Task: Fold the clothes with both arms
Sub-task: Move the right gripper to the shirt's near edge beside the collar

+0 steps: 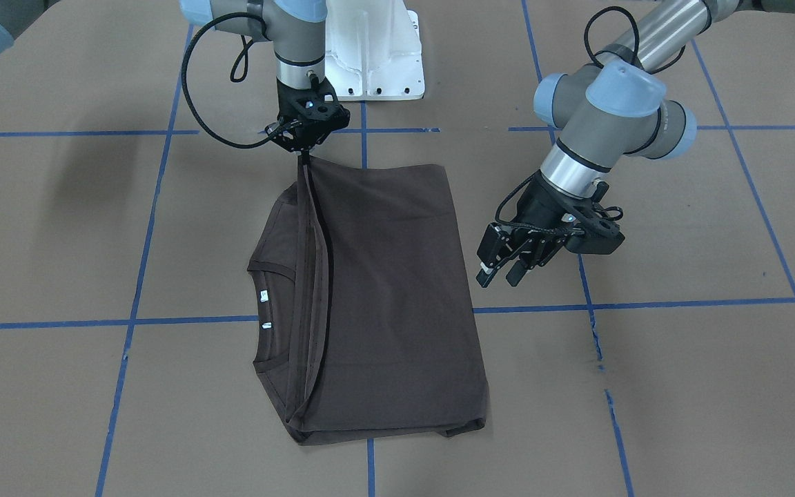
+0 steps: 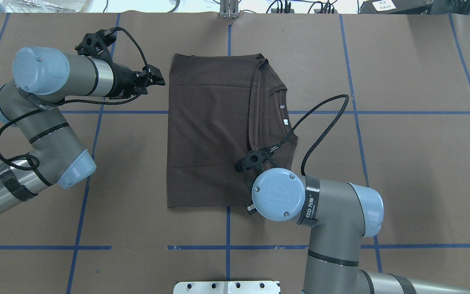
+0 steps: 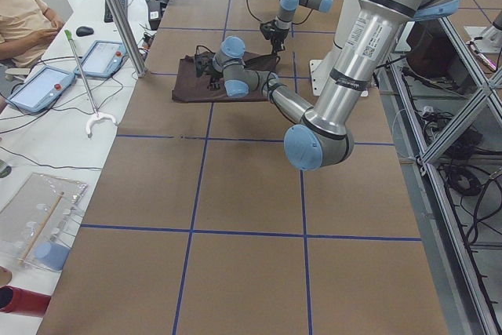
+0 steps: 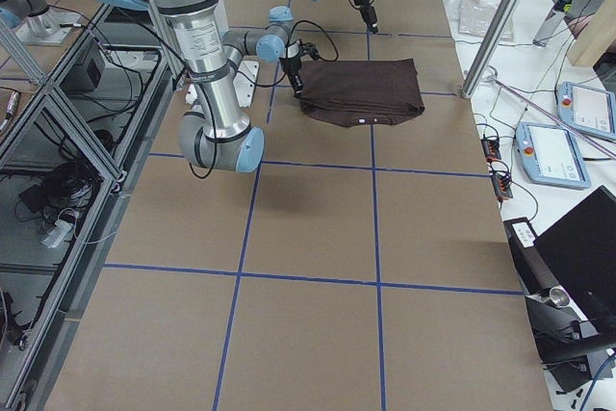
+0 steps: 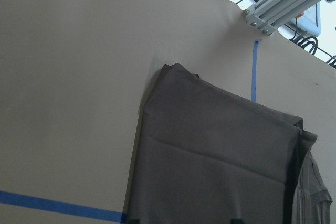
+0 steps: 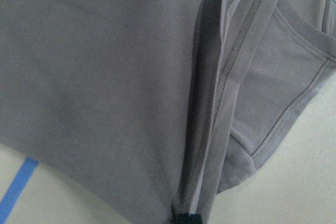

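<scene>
The dark brown T-shirt (image 1: 397, 297) lies folded lengthwise on the table, collar (image 1: 270, 269) and white neck tags (image 1: 263, 295) at its side. My right gripper (image 1: 304, 155) is shut on the end of the folded edge and holds it slightly raised; the hem runs taut from it in the right wrist view (image 6: 226, 77). My left gripper (image 1: 501, 270) is open and empty, hovering just off the shirt's opposite long side. In the overhead view the shirt (image 2: 210, 122) lies between the left gripper (image 2: 160, 79) and the right wrist, which hides the right fingers.
The white bolted pedestal base (image 1: 377, 55) stands behind the right gripper. Blue tape lines (image 1: 183, 321) cross the brown paper table. A metal post (image 2: 229, 8) stands at the far table edge. Operators' desks with tablets (image 4: 553, 151) flank that side.
</scene>
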